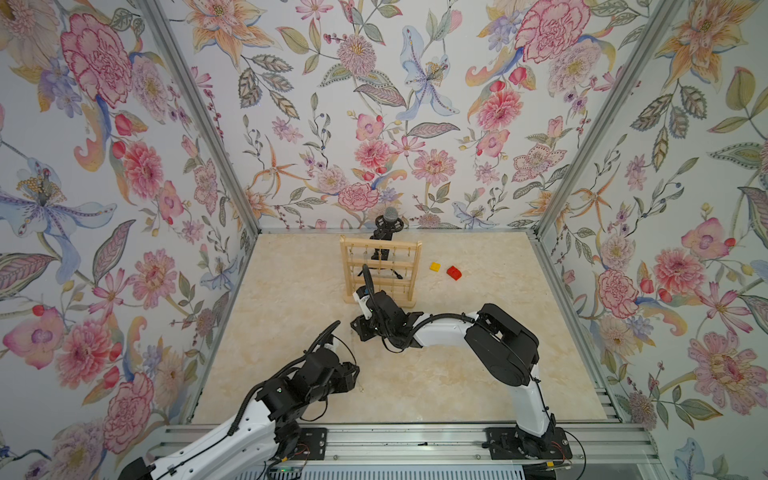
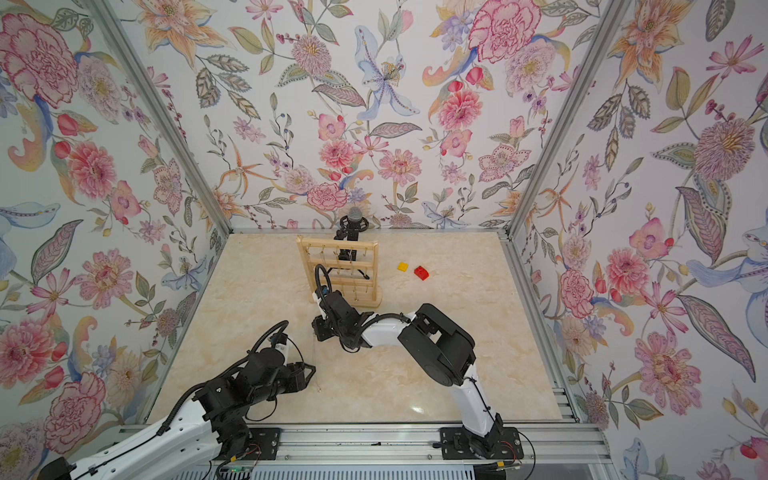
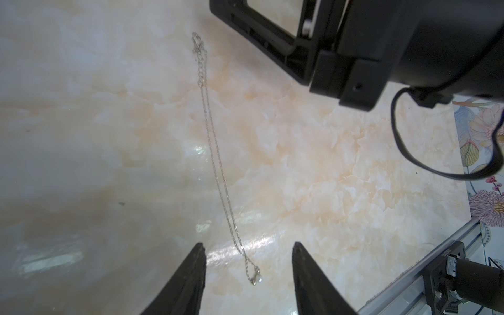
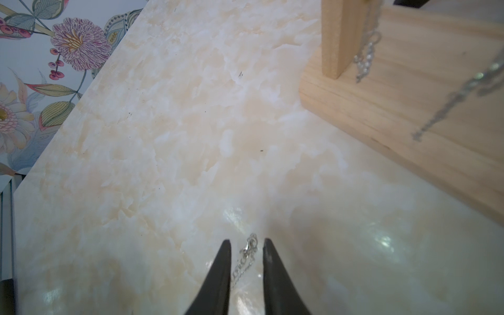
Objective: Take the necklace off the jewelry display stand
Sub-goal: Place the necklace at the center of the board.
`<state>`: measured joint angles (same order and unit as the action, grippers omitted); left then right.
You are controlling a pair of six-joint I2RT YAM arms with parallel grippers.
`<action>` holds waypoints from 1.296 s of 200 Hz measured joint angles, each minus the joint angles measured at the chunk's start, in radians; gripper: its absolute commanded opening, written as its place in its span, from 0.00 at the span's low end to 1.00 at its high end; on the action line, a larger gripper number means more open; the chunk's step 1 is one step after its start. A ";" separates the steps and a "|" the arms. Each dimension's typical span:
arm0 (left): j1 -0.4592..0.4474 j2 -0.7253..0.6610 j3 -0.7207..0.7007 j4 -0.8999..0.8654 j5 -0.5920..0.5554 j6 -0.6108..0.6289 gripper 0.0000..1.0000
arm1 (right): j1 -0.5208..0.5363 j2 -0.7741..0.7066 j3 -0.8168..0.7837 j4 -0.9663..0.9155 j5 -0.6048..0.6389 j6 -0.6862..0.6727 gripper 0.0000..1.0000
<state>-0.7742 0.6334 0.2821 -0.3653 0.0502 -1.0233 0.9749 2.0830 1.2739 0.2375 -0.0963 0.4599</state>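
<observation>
The necklace (image 3: 218, 174) is off the jewelry display stand (image 4: 381, 103) and lies flat on the marble-patterned counter (image 3: 341, 177). It is stretched into a thin, nearly straight doubled line. The line runs from in front of the stand's base toward the counter's near edge, a little to the left arm's side of the middle. In a top view the necklace (image 2: 315, 361) shows only as a faint hairline.

My left hand (image 3: 248, 245) hovers over the end nearer the front edge with its fingers spread wide. The small pearl pendant (image 3: 257, 278) lies on the counter between them, and the hand holds nothing. My right hand (image 4: 246, 241) is at the other end, near a corner of the stand's base. Its fingers stand a narrow way apart and the clasp (image 4: 251, 244) lies loose in the gap, so as far as I can see it grips nothing either.

Other fine chains (image 4: 366, 51) hang on the stand.

I judge the necklace to be very light, limp and slippery. It has no stiffness to push against, and its thin links could snag or kink. Lying flat on a hard, glossy counter, it would be awkward to pinch. The chunkier clasp and extender links, or the pendant, look like the surest places to take hold.
</observation>
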 measured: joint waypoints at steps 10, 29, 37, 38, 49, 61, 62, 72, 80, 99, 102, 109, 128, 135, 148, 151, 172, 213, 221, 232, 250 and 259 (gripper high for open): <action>0.009 0.000 0.016 -0.003 -0.007 0.019 0.70 | 0.000 -0.019 -0.006 -0.005 0.001 -0.001 0.28; 0.020 0.000 0.049 -0.011 -0.022 0.042 0.83 | 0.003 -0.070 -0.015 -0.014 0.004 -0.009 0.31; 0.023 0.000 0.065 -0.016 -0.032 0.058 0.89 | 0.006 -0.099 -0.020 -0.016 0.008 -0.011 0.33; 0.023 0.001 0.068 -0.017 -0.034 0.060 0.89 | 0.007 -0.104 -0.021 -0.017 0.010 -0.013 0.33; 0.024 0.002 0.092 -0.021 -0.044 0.073 0.96 | 0.012 -0.145 -0.030 -0.017 0.014 -0.018 0.36; 0.025 0.003 0.118 -0.026 -0.059 0.090 0.99 | 0.019 -0.198 -0.046 -0.016 0.024 -0.023 0.38; 0.026 0.003 0.120 -0.027 -0.060 0.092 0.99 | 0.019 -0.204 -0.048 -0.016 0.024 -0.023 0.38; 0.027 0.004 0.142 -0.032 -0.069 0.109 0.99 | 0.024 -0.255 -0.071 -0.016 0.035 -0.027 0.39; 0.028 0.006 0.158 -0.035 -0.077 0.121 0.99 | 0.027 -0.297 -0.091 -0.016 0.041 -0.029 0.41; 0.028 0.013 0.196 -0.040 -0.096 0.150 0.99 | 0.028 -0.397 -0.145 -0.016 0.066 -0.030 0.43; 0.028 0.014 0.203 -0.040 -0.100 0.155 0.99 | 0.028 -0.410 -0.152 -0.016 0.068 -0.030 0.44; 0.028 0.016 0.217 -0.045 -0.111 0.167 0.99 | 0.026 -0.449 -0.174 -0.016 0.077 -0.030 0.44; 0.028 0.020 0.258 -0.048 -0.144 0.201 0.99 | 0.018 -0.539 -0.233 -0.016 0.092 -0.029 0.48; 0.028 0.022 0.273 -0.048 -0.159 0.214 0.99 | 0.011 -0.574 -0.258 -0.016 0.094 -0.025 0.49; 0.028 0.031 0.303 -0.052 -0.179 0.243 0.99 | -0.011 -0.639 -0.308 -0.016 0.093 -0.014 0.52; 0.028 0.034 0.311 -0.053 -0.186 0.253 0.99 | -0.018 -0.654 -0.320 -0.016 0.093 -0.008 0.53; 0.030 0.069 0.366 -0.055 -0.216 0.316 0.99 | -0.070 -0.769 -0.409 -0.014 0.090 0.005 0.60; 0.039 0.180 0.477 -0.056 -0.272 0.465 0.99 | -0.239 -0.979 -0.576 0.039 -0.013 0.069 0.61; 0.040 0.203 0.495 -0.054 -0.277 0.493 0.99 | -0.291 -1.010 -0.607 0.054 -0.051 0.087 0.60; 0.040 0.232 0.515 -0.047 -0.287 0.537 0.99 | -0.355 -1.043 -0.638 0.072 -0.097 0.111 0.60; 0.041 0.255 0.522 -0.015 -0.297 0.595 0.99 | -0.429 -1.084 -0.669 0.082 -0.163 0.133 0.59; 0.042 0.262 0.521 0.002 -0.299 0.621 0.99 | -0.456 -1.100 -0.675 0.082 -0.198 0.142 0.58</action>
<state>-0.7326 0.8951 0.8032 -0.3630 -0.2489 -0.4023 0.5190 0.9829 0.5987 0.3195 -0.2943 0.6014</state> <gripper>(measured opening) 0.989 0.589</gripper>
